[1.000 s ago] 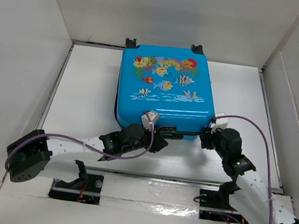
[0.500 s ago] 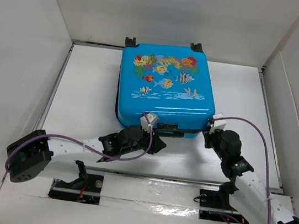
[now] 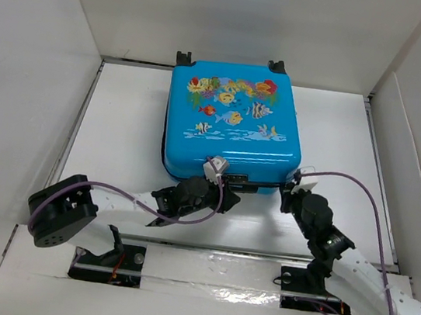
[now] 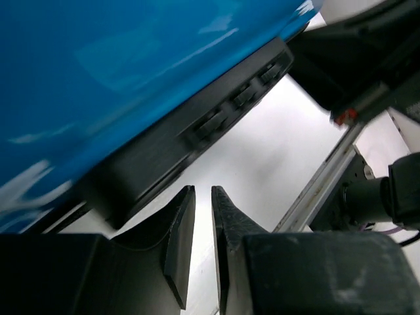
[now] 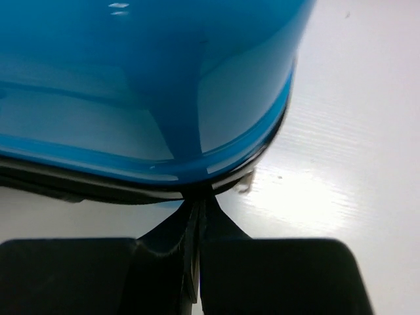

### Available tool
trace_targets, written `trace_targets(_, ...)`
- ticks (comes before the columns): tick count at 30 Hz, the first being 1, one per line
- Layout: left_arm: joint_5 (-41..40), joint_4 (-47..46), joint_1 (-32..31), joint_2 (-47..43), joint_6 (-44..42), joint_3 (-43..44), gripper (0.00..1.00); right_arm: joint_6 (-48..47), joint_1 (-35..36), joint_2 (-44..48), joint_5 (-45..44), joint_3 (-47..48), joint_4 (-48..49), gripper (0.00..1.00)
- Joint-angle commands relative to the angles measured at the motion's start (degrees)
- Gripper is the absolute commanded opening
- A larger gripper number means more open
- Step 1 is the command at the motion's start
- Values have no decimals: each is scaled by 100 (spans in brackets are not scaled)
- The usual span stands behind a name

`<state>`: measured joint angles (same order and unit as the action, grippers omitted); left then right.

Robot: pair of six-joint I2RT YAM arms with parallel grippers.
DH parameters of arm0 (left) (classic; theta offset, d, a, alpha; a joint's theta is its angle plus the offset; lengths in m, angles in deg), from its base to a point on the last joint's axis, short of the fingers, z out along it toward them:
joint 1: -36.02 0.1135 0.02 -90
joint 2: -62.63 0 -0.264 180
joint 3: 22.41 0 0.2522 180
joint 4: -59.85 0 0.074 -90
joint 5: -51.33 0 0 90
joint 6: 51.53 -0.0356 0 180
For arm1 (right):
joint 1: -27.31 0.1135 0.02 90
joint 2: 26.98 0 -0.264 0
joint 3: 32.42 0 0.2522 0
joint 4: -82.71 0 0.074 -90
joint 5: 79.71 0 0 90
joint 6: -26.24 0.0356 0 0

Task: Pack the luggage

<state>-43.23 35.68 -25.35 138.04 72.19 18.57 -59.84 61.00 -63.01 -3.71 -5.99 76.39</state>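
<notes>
The luggage (image 3: 231, 125), a bright blue hard-shell suitcase with a fish and coral print, lies flat and closed in the middle of the table. My left gripper (image 3: 226, 197) sits at its near edge just below the black lock block (image 4: 223, 111). Its fingers stand a narrow slit apart with only white table between them (image 4: 203, 191). My right gripper (image 3: 290, 194) is at the near right corner. Its jaws are shut (image 5: 198, 202), with the tips against the black zipper seam (image 5: 98, 189) under the blue shell (image 5: 151, 85). Whether anything thin is pinched there is hidden.
White walls (image 3: 35, 62) box in the table on the left, back and right. A metal rail (image 3: 211, 261) runs along the near edge by the arm bases. The suitcase's black wheels (image 3: 183, 60) point at the back wall. The right arm (image 4: 367, 59) shows in the left wrist view.
My right gripper has closed from open and pushed in against the suitcase's near right corner. The left arm's elbow has swung rightward, its gripper staying by the lock.
</notes>
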Motion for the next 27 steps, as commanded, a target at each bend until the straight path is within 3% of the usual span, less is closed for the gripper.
trace_targets(1, -230, -548, 37, 289, 39, 353, 14, 819, 681, -114, -172, 227, 224, 0)
trace_targets(7, -265, -706, 273, 535, 109, 459, 15, 1523, 2131, -396, -787, 403, -409, 0)
trace_targets(9, -187, -707, 335, 562, 100, 477, 15, 1943, 2482, -431, -1373, 473, -968, 0)
trace_targets(13, -115, -733, 397, 334, 135, 284, 14, 1964, 2328, -387, -2045, 456, -1176, 0)
trace_targets(18, -459, -198, 739, -132, 118, 47, 14, 1217, 1449, -185, -1519, 526, -894, 0)
trace_targets(21, -406, -197, 1073, -526, 179, -278, 14, 1084, 833, -71, -1430, 666, -1156, 21)
trace_targets(22, -414, -171, 1126, -632, 188, -340, 14, 1032, 701, 51, -1361, 684, -1175, 40)
trace_targets(23, -397, -127, 1205, -808, 179, -427, 14, 770, 430, 105, -1247, 693, -1123, 48)
trace_targets(27, -485, 58, 1275, -1151, 144, -577, 14, -142, -246, 158, -47, 711, -405, 68)
